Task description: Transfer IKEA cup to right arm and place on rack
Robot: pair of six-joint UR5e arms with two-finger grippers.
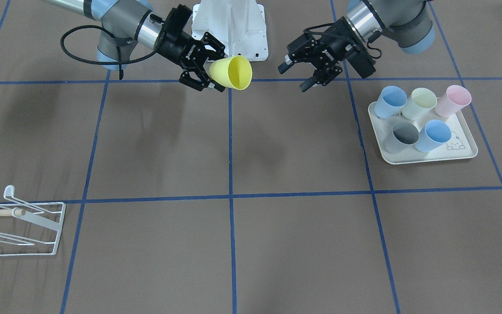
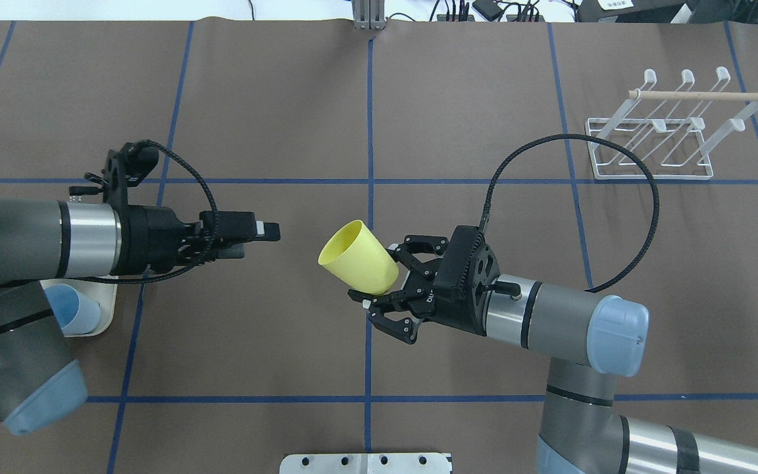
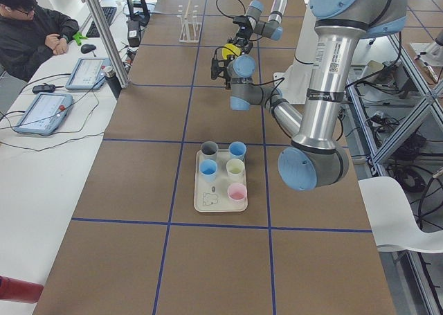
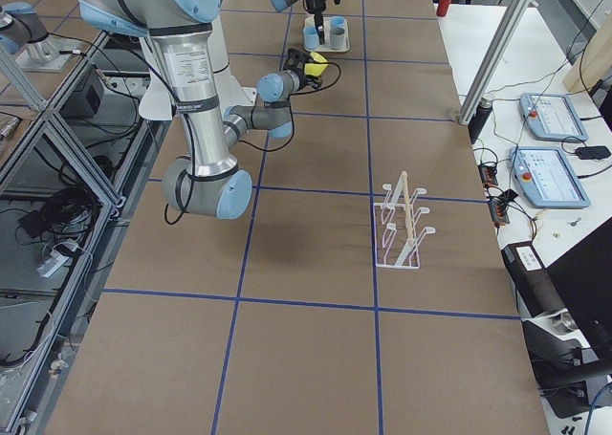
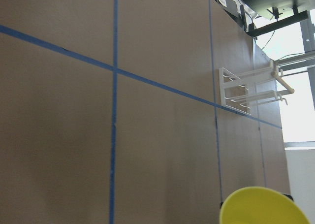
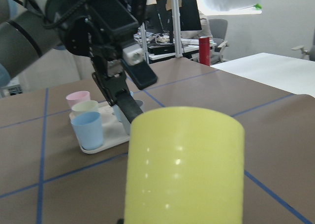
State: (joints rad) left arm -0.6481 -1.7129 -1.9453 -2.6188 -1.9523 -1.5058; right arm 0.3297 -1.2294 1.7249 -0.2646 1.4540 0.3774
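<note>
The IKEA cup (image 2: 358, 258) is yellow and hangs on its side above the table's middle, mouth toward the left arm. My right gripper (image 2: 379, 276) is shut on its base end; the front view shows the same cup (image 1: 231, 72) and right gripper (image 1: 214, 68). My left gripper (image 1: 296, 75) stands open and empty a short gap from the cup's mouth, also seen from overhead (image 2: 266, 232). The right wrist view has the cup (image 6: 184, 165) filling the foreground, and its rim (image 5: 261, 208) shows in the left wrist view. The white wire rack (image 2: 655, 141) stands at the far right.
A cream tray (image 1: 460, 148) holding several pastel cups (image 1: 436, 133) sits on the left arm's side. The robot's white base (image 1: 229, 26) is between the arms. A person (image 3: 31, 28) sits at a side desk with tablets. A red bottle (image 6: 204, 49) stands beyond the table.
</note>
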